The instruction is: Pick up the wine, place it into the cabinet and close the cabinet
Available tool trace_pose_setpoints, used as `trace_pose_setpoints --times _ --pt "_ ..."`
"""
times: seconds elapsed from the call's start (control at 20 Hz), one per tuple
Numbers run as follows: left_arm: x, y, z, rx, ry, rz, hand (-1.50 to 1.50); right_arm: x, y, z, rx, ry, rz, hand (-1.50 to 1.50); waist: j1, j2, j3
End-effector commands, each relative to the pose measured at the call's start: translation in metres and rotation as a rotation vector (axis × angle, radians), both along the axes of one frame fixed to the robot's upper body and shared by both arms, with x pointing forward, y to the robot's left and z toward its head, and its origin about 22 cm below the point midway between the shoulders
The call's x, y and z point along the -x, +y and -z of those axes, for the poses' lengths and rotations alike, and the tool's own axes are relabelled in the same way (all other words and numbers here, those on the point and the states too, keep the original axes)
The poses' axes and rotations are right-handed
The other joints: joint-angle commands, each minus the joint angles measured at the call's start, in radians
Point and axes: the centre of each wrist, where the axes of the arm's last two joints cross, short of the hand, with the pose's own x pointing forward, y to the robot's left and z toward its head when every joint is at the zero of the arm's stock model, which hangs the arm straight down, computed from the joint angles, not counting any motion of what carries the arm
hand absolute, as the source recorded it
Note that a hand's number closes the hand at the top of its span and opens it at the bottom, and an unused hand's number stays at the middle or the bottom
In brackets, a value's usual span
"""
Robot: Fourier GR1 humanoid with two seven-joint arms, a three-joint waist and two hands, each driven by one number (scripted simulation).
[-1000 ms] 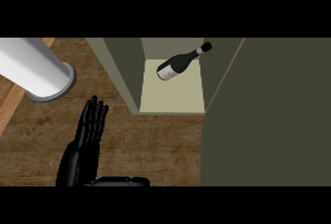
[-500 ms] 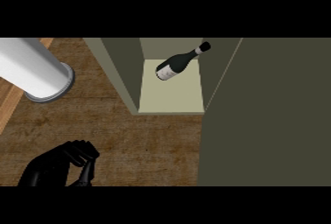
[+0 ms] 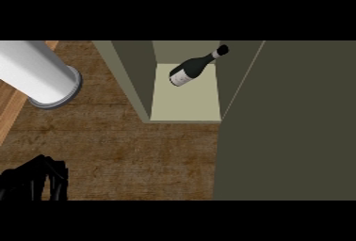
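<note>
With wine bottle lying inside cabinet, I see left hand pulled back near-left, fingers curled, holding nothing; door closing remains.

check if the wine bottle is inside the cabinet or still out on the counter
Inside. The wine bottle lies tilted on the pale shelf within the open cabinet, neck toward the back right.

The left hand sits low at the counter's near edge, its fingers curled and holding nothing. Far ahead and to its right, the wine lies tilted inside the open cabinet. Straight ahead stands a white cylinder.
</note>
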Motion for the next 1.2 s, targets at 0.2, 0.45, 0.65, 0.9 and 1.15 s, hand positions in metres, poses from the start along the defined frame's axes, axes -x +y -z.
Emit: trace_pose_setpoints --times 0.2,0.45,0.65,0.9,1.15 --pt "0.012 0.025 0.001 0.006 0.01 0.023 1.5 0.013 0.04 -0.038 -0.058 -0.012 -0.193 1.5 0.008 0.001 -0.001" --pt "0.011 0.033 0.009 -0.006 0.022 0.039 1.5 -0.017 0.081 -0.045 -0.102 -0.087 -0.239 1.5 0.015 0.004 -0.002" --pt "0.024 0.026 -0.004 0.002 0.016 0.027 1.5 -0.018 0.109 -0.053 -0.1 -0.064 -0.248 1.5 0.008 0.0 0.0" --pt "0.026 0.035 -0.016 -0.015 0.019 0.025 1.5 -0.036 0.157 -0.08 -0.121 -0.054 -0.269 1.5 0.01 -0.001 0.0" --pt "0.022 0.033 -0.009 0.001 0.016 0.038 1.5 -0.072 0.191 -0.092 -0.129 -0.029 -0.247 1.5 0.01 0.001 0.0"
